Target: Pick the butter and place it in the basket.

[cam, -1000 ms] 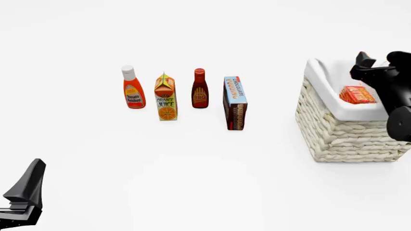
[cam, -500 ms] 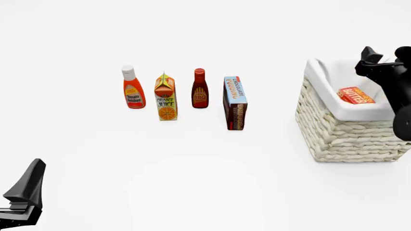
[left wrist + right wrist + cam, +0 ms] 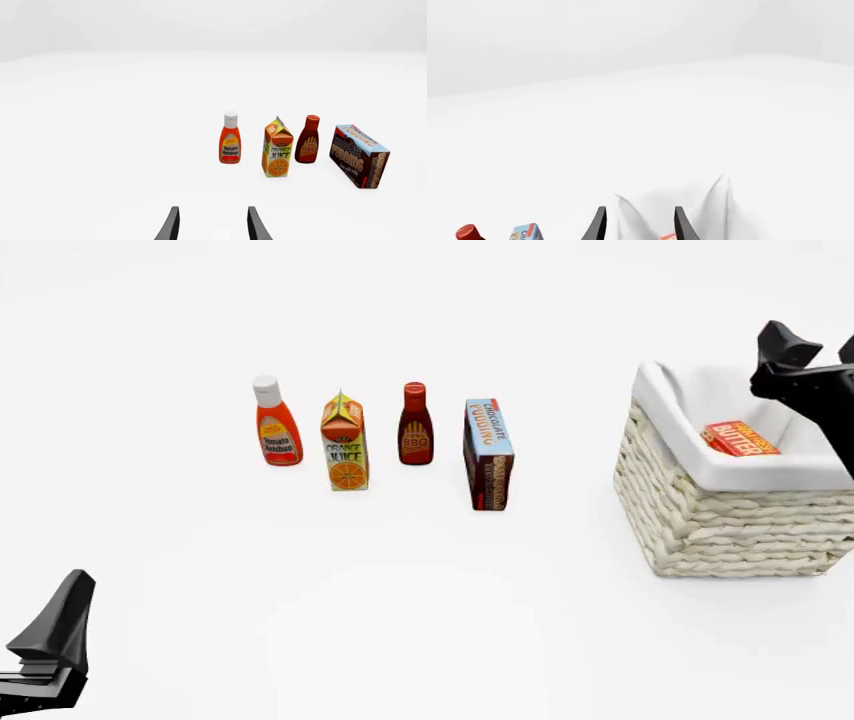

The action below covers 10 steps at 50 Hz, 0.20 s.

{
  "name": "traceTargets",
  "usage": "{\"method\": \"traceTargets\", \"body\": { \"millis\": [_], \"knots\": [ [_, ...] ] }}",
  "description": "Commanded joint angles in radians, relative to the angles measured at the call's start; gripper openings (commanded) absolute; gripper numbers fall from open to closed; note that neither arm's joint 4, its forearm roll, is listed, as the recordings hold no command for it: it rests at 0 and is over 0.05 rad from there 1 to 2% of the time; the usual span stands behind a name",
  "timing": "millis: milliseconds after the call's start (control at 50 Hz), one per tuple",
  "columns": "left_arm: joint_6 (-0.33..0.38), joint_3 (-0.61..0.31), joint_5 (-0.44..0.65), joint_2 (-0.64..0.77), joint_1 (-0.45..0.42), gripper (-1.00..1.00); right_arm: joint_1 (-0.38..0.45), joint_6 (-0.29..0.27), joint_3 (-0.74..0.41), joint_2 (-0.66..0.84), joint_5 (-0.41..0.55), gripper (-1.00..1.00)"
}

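Finishing the placing step, we are seeing the butter point(image 3: 741, 437) lying inside the basket point(image 3: 721, 525) at the frame's right, with the right gripper point(image 3: 637, 225) above it, jaws spread and empty. Next we are judging a clear retreat is called for; the left gripper point(image 3: 211, 227) is idling with jaws spread.

Two bottles point(image 3: 278, 422), two cartons point(image 3: 344, 443), one butter point(image 3: 741, 437), one basket point(image 3: 727, 520), seemingly.

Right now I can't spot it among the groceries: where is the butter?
In the front view, the butter lies inside the basket at right, below the right hand.
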Motion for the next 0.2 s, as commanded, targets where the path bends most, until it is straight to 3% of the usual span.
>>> {"method": "traceTargets", "body": {
  "millis": [20, 200],
  "knots": [
    [0.000, 0.000, 0.000, 0.000, 0.000, 1.00, 0.060, -0.008, 0.114, -0.241, 0.122, 1.00],
    [0.000, 0.000, 0.000, 0.000, 0.000, 1.00, 0.092, 0.000, 0.158, -0.512, 0.313, 1.00]
  ]
}}
